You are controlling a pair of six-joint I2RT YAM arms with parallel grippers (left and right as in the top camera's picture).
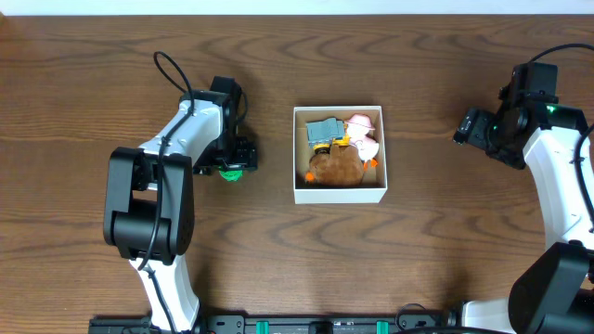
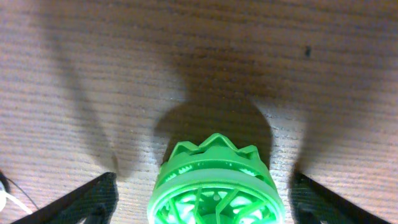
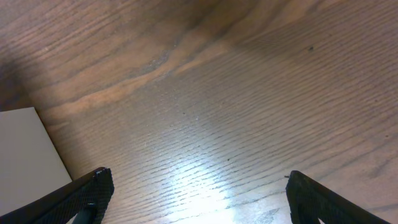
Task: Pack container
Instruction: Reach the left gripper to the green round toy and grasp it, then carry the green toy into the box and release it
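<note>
From overhead, the container (image 1: 339, 194) sits in the middle of the wooden surface (image 1: 427, 260), open side up. It holds a grey toy (image 1: 322, 130), a pink toy (image 1: 362, 125) and a brown plush (image 1: 336, 167). The left pincer (image 1: 234, 167) hangs over a green toy (image 1: 230, 173), which lies at 9 o'clock from the container and well clear of its wall. From that pincer the container is at 3 o'clock. The right pincer (image 1: 469, 125) is out on the far side with the container at about 9 o'clock. It has nothing near it, so the left arm is the one placed for the coming pick.

In the left wrist view, the left pincer (image 2: 204, 177) is released. Its fingers (image 2: 87, 199) are spread wide on either side of the green toy (image 2: 214, 186), with bare wood showing on both flanks. The toy looks round with a toothed rim, so no long axis constrains the grasp. The likely move is to clench, lift and carry toward 3 o'clock.

In the right wrist view, the right pincer (image 3: 196, 180) is released too, with only wood between its fingers (image 3: 93, 190). A pale corner of the container (image 3: 25, 149) shows at 9 o'clock.
</note>
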